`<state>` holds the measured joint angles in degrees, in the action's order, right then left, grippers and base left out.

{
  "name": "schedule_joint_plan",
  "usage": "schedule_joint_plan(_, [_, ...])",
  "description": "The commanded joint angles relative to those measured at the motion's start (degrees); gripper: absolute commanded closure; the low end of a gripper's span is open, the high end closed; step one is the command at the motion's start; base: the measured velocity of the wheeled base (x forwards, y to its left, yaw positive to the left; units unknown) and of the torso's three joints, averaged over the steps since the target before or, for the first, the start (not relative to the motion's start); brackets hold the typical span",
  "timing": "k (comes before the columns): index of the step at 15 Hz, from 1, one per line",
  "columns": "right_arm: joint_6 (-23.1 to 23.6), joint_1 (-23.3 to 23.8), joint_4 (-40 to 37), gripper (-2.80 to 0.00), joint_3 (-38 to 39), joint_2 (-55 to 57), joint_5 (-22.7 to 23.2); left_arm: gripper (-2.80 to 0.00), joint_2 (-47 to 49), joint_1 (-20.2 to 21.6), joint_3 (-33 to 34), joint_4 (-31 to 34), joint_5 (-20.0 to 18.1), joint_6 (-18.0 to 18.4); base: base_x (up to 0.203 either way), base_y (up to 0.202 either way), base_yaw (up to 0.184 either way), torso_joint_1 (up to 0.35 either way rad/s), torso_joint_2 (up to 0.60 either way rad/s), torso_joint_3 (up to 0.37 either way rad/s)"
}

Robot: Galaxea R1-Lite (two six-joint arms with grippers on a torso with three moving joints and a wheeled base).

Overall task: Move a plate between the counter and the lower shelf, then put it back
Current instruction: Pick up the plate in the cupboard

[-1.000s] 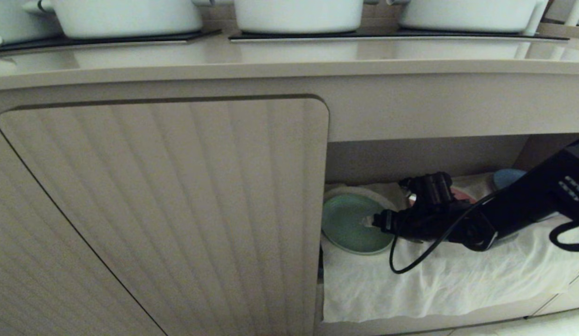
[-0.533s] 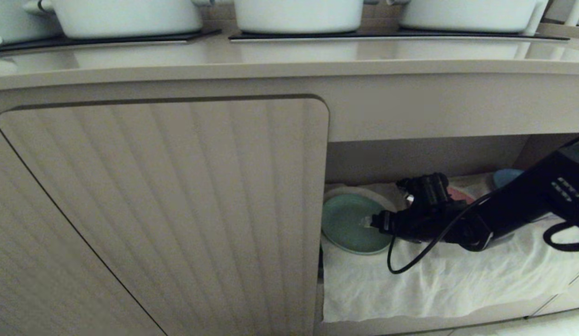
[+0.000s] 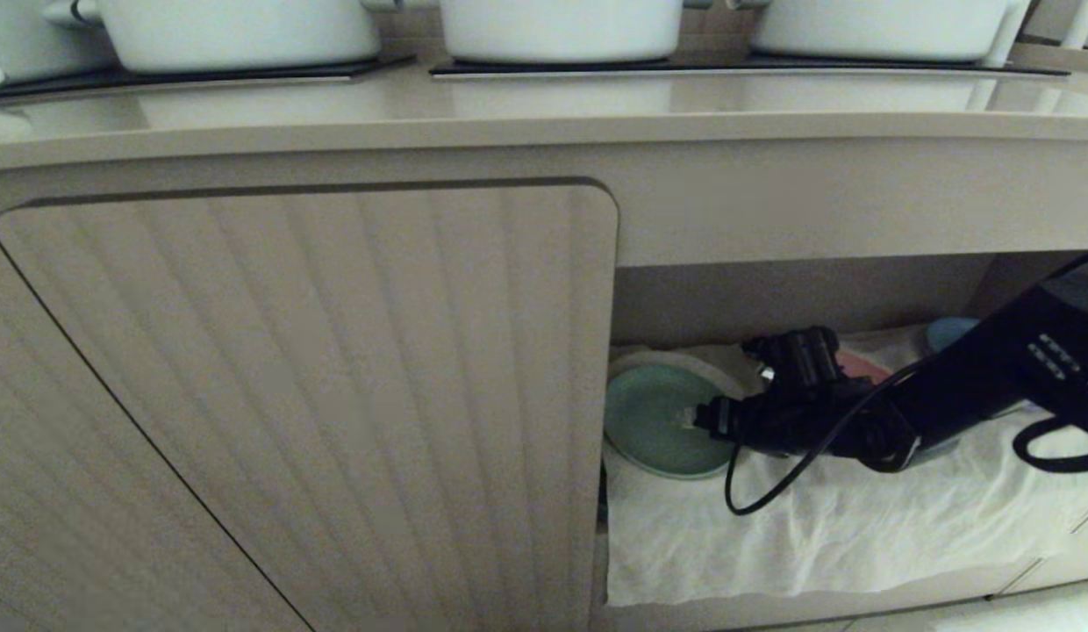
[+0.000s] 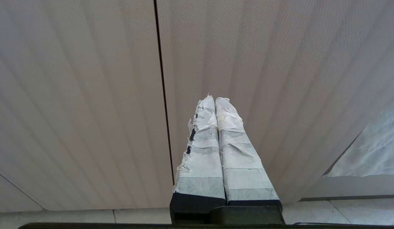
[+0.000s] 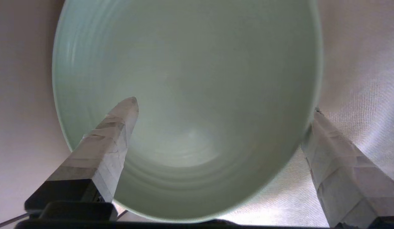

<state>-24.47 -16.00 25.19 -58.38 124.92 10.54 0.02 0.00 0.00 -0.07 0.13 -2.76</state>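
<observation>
The mint-green plate [image 3: 654, 421] lies on the white cloth of the lower shelf [image 3: 816, 535], at its left end beside the cabinet door. My right gripper [image 3: 697, 420] reaches in from the right, low over the plate's right side. In the right wrist view the plate [image 5: 184, 95] fills the picture and the right gripper [image 5: 224, 106] is open wide, one taped finger [image 5: 117, 133] above the plate's inside, the other [image 5: 330, 152] outside its rim over the cloth. The counter [image 3: 509, 114] runs across above. My left gripper [image 4: 215, 99] is shut and empty, facing the ribbed door.
A ribbed cabinet door [image 3: 316, 395] closes the left half. A pink plate [image 3: 860, 364] and a blue plate [image 3: 952, 332] sit further back right on the cloth, partly behind my arm. White pots [image 3: 561, 26] stand on black panels on the counter. A black cable [image 3: 755, 500] loops under the wrist.
The right forearm has dipped slightly and the gripper has edged a touch left over the plate. Its jaws stay open; the plate has not moved.
</observation>
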Motion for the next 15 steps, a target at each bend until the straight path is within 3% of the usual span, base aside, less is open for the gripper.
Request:
schedule_joint_plan(1, [-0.1,-0.3,0.1,-2.80,-0.6,0.6,0.1,0.00,0.0,0.0,0.0,0.0,0.0,-0.1,0.000,0.000,0.000,0.000,0.00,0.000])
schedule_joint_plan(13, [-0.1,-1.3,-1.8,-2.80,-2.5,1.3,-0.4,0.00,0.0,0.0,0.0,0.0,0.0,-0.1,0.000,0.000,0.000,0.000,0.00,0.000])
schedule_joint_plan(15, [0.0,-1.4,-4.4,-2.80,-3.6,1.4,-2.2,0.00,0.0,0.0,0.0,0.0,0.0,-0.1,0.000,0.000,0.000,0.000,0.00,0.000])
